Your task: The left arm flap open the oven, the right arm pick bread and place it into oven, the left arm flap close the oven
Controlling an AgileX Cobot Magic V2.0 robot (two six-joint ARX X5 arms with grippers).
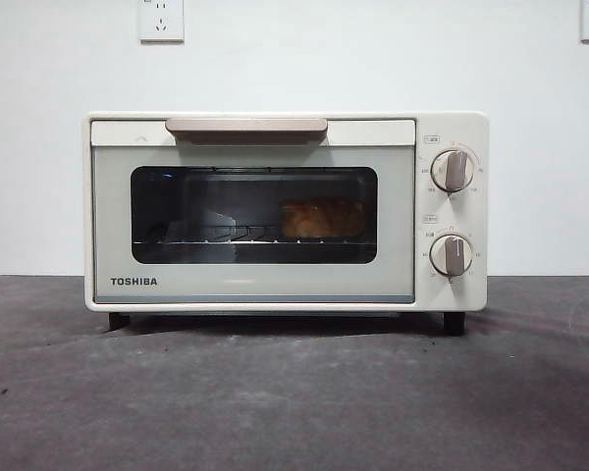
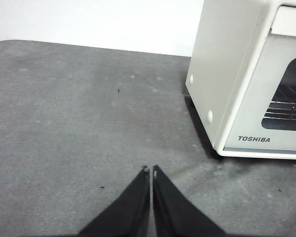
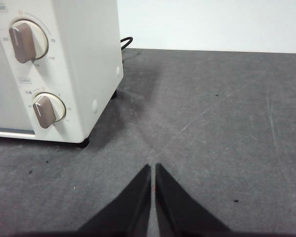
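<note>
The cream-white TOSHIBA oven point(image 1: 255, 285) stands on the grey table with its glass door shut. The golden bread point(image 1: 321, 219) lies on the wire rack inside, behind the right part of the window. My left gripper point(image 2: 150, 170) is shut and empty, low over the table, off the oven's point(image 2: 222, 74) left side. My right gripper point(image 3: 153, 168) is shut and empty, off the oven's point(image 3: 84, 59) knob side. Neither arm shows in the front view.
Two round knobs point(image 1: 453, 170) sit on the oven's right panel. A black power cable point(image 3: 126, 42) runs behind the oven. A white wall with sockets point(image 1: 161, 20) stands behind. The grey table point(image 1: 294, 402) stretches in front of the oven.
</note>
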